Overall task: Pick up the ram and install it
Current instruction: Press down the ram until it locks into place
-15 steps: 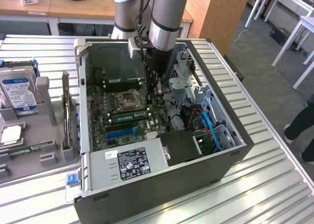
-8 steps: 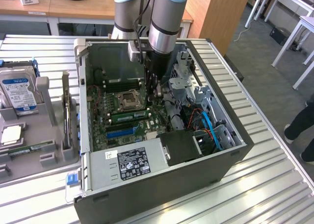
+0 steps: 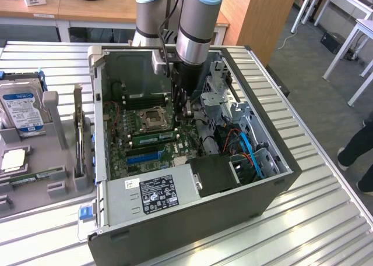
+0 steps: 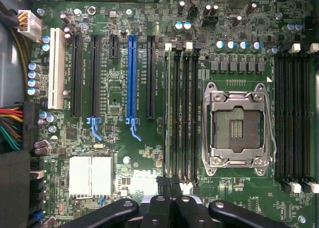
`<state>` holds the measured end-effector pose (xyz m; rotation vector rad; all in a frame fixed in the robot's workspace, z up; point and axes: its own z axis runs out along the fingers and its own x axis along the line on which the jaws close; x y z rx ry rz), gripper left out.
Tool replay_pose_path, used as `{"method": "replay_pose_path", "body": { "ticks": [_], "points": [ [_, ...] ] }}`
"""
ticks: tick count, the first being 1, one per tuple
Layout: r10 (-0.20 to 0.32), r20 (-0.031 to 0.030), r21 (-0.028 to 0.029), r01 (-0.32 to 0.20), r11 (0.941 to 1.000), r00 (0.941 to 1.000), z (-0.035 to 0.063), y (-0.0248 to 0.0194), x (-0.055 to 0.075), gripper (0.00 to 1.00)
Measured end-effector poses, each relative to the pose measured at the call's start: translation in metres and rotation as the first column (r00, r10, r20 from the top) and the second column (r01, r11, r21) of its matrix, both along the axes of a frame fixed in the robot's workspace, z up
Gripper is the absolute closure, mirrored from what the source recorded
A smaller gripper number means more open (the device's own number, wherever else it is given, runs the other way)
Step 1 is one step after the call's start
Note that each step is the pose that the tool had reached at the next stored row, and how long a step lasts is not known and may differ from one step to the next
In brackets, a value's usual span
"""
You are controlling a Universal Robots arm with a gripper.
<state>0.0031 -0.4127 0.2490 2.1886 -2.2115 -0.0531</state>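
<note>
With its fingers drawn together, the claw [image 4: 172,198] hung inside the open case [image 3: 280,184] above the motherboard [image 4: 119,103], at the end of the memory slots [image 4: 182,113] beside the CPU socket [image 4: 238,123]. A ram [image 3: 152,137] stick stood seated in one slot, judged installed; whether the claw touched it could not be told. Case walls and the drive cage [image 3: 221,97] crowded the arm; open room lay overhead.

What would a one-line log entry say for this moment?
gripper: shut | position: over memory slots end | ram: standing in slot beside CPU socket | held: nothing seen
</note>
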Motion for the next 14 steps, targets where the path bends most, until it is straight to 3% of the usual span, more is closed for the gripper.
{"method": "replay_pose_path", "body": {
  "ticks": [14],
  "points": [
    [0.0, 0.0001, 0.0001, 0.0, 1.0, 1.0, -0.0025, 0.0026, 0.0, 0.89]
  ]
}}
